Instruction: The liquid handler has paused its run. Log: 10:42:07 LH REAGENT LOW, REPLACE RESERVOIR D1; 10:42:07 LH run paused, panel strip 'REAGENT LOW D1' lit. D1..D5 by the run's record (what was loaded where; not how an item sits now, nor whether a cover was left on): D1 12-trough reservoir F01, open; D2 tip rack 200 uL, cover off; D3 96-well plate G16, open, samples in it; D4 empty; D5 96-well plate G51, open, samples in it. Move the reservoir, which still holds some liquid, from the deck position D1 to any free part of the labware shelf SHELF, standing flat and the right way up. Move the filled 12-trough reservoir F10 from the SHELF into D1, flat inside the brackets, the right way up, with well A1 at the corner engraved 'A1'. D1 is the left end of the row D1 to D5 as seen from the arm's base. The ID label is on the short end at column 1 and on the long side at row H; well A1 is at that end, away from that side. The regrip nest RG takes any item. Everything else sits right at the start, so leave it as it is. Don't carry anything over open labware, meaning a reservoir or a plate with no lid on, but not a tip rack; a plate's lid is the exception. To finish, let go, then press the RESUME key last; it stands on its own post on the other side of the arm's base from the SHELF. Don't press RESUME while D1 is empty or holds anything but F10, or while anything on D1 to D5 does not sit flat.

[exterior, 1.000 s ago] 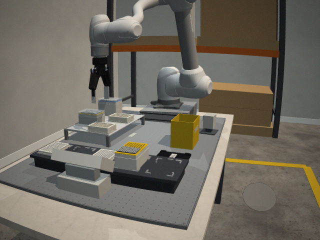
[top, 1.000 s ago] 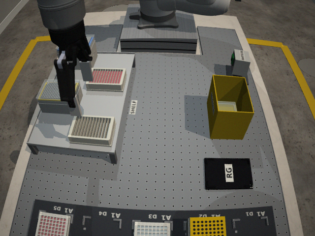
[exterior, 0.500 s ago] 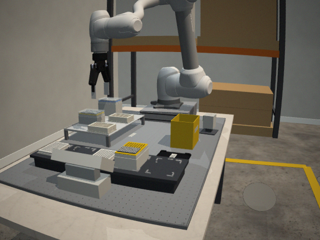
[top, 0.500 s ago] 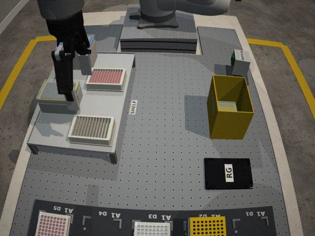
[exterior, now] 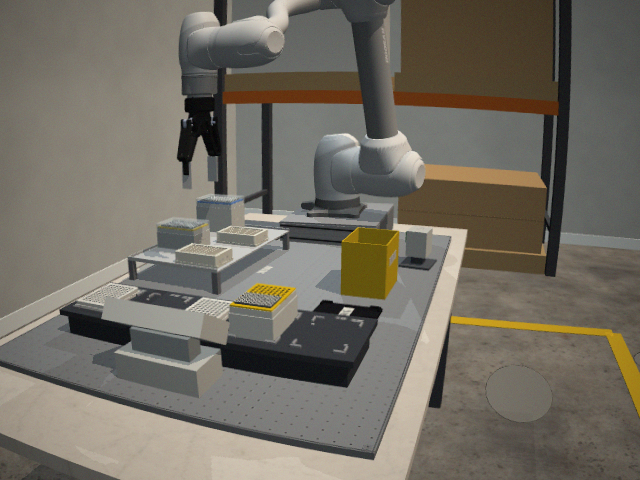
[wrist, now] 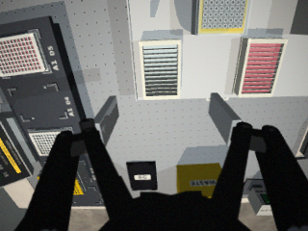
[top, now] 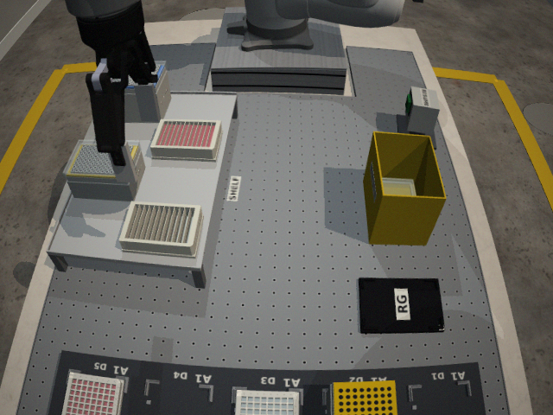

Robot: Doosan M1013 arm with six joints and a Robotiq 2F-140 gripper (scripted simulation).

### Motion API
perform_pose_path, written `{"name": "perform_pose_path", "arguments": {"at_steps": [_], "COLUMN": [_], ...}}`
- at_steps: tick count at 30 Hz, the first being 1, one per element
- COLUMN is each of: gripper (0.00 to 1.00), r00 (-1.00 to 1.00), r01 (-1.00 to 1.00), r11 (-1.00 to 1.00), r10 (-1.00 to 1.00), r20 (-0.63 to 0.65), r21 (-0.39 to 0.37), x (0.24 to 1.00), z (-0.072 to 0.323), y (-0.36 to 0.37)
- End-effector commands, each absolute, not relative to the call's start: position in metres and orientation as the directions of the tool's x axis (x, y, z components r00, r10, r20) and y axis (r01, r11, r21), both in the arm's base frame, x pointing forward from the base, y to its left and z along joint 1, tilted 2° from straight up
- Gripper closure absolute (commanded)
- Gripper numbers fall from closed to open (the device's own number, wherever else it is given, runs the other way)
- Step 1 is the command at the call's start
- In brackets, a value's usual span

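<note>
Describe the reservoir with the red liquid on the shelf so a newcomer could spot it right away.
Find the raised grey shelf marked SHELF, on the side of the table where the pincer hangs open. Two cream 12-trough reservoirs sit along its labelled edge. The one meant lies nearer the arm's base, and its troughs are red, while its neighbour's are pale.
</note>
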State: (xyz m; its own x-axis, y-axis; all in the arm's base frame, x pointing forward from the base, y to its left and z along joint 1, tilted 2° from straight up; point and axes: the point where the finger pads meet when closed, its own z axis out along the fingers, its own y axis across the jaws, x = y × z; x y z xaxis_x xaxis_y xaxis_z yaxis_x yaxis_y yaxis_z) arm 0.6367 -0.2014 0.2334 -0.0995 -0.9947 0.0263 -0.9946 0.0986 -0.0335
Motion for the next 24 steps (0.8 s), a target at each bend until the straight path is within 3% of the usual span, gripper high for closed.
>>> {"name": "perform_pose_path", "arguments": {"at_steps": [1, 24], "gripper": [0.23, 0.23], "r00": [-0.100, -0.100], "r01": [-0.995, -0.995], "r11": [0.099, 0.099], "r10": [-0.995, -0.995], "r20": [0.026, 0.026], "r21": [-0.034, -0.034], "x": [0.637, 0.651], "z": [0.239, 0.266], "y": [-0.201, -0.201]}}
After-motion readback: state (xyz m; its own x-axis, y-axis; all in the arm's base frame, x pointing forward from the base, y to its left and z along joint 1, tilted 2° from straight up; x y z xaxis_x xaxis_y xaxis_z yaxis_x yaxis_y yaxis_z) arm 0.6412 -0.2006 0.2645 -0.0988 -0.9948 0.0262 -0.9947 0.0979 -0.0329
